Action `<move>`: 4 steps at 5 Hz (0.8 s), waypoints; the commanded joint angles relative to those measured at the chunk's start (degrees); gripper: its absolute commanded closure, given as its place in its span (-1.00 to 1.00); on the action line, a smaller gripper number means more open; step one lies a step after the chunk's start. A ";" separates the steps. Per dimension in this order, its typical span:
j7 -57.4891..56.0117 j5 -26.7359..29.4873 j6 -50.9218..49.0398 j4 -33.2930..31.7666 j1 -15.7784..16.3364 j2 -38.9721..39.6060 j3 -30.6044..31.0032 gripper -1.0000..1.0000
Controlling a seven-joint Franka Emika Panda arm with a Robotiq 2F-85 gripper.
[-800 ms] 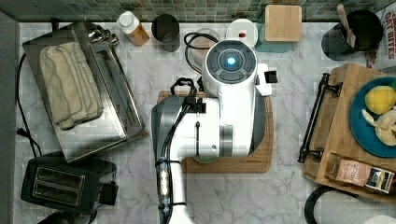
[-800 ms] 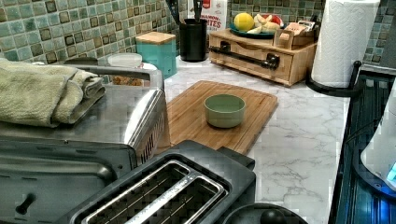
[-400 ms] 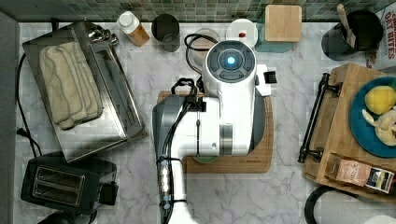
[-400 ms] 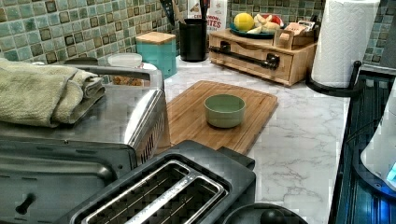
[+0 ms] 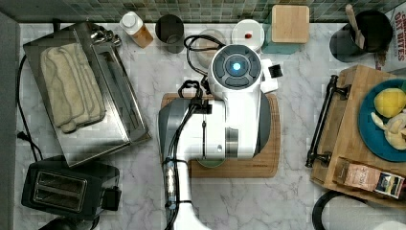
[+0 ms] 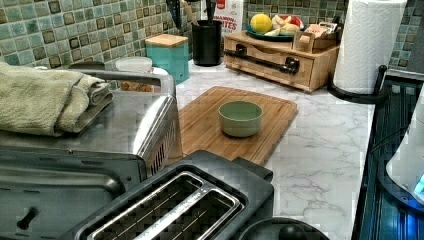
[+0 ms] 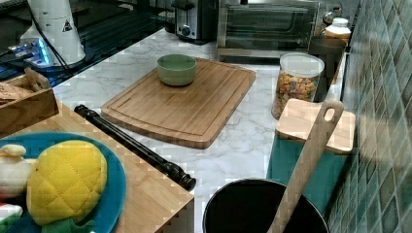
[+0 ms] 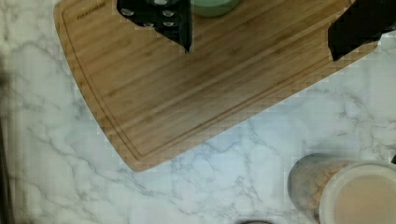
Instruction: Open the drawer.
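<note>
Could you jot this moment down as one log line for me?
gripper: open, empty, above cutting board | drawer: shut | handle: untouched | bowl: on cutting board

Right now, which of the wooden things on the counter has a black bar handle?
The drawer, the light-wood box under the blue plate of toy fruit. The cutting board is flat and has no handle, and the square lid has none either.

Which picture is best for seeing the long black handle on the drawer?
The left view is best: the handle runs across the drawer front, with both end mounts plain to see. The top view shows the handle from above, along the drawer's edge. The right view shows the handle up close, but little of the drawer front.
</note>
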 commanded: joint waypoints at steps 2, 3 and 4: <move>-18.96 -4.32 -1.24 7.91 -9.00 6.81 -5.18 -1.00; -22.06 -5.61 3.01 6.49 -10.38 6.60 -6.35 -1.00; -22.68 -8.93 7.52 4.33 -10.91 6.05 -7.06 -1.00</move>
